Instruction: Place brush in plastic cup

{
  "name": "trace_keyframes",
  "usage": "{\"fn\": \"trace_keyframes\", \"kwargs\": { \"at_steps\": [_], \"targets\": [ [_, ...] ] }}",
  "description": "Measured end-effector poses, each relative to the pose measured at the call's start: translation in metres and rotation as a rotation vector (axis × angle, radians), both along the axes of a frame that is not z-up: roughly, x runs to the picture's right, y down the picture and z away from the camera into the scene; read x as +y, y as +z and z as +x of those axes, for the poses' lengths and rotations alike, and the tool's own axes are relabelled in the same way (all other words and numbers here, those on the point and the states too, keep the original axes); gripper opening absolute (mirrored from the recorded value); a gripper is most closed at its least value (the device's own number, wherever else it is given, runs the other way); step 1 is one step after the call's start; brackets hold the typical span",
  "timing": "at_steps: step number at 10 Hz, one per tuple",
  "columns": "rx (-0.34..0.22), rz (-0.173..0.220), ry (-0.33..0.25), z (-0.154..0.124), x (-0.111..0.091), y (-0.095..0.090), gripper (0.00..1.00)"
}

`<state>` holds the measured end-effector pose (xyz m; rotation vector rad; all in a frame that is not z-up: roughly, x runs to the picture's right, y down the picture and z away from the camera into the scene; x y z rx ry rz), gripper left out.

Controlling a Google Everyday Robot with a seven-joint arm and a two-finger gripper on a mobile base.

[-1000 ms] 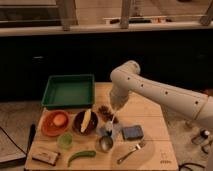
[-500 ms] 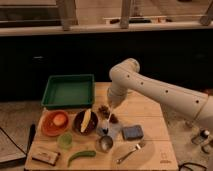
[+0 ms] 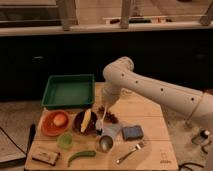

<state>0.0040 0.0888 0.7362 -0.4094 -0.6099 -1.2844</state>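
Observation:
My gripper (image 3: 107, 111) hangs from the white arm over the middle of the wooden table (image 3: 150, 112). It is shut on the brush (image 3: 102, 123), whose white handle hangs down and slightly left from the fingers, with the dark end low near the dark bowl's right rim. The light-green plastic cup (image 3: 65, 140) stands upright near the table's front left, well to the left of and below the brush, apart from it.
A green tray (image 3: 69, 91) is at the back left. An orange bowl (image 3: 56, 123) stands behind the cup, and a dark bowl with a banana (image 3: 85, 121) stands between gripper and cup. A metal cup (image 3: 105, 144), blue sponge (image 3: 132, 132), fork (image 3: 131, 151), green vegetable (image 3: 81, 156) and snack bar (image 3: 44, 157) lie in front.
The gripper has moved left across the table with the brush hanging from it, towards the dark bowl.

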Motion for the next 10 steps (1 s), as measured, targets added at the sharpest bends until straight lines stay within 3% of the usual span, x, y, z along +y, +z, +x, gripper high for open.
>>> {"fn": "trace_keyframes", "kwargs": {
  "at_steps": [5, 10],
  "targets": [
    [-0.045, -0.052, -0.095, -0.043, 0.024, -0.021, 0.00],
    [-0.076, -0.127, -0.244, -0.096, 0.060, -0.029, 0.00]
  ]
}}
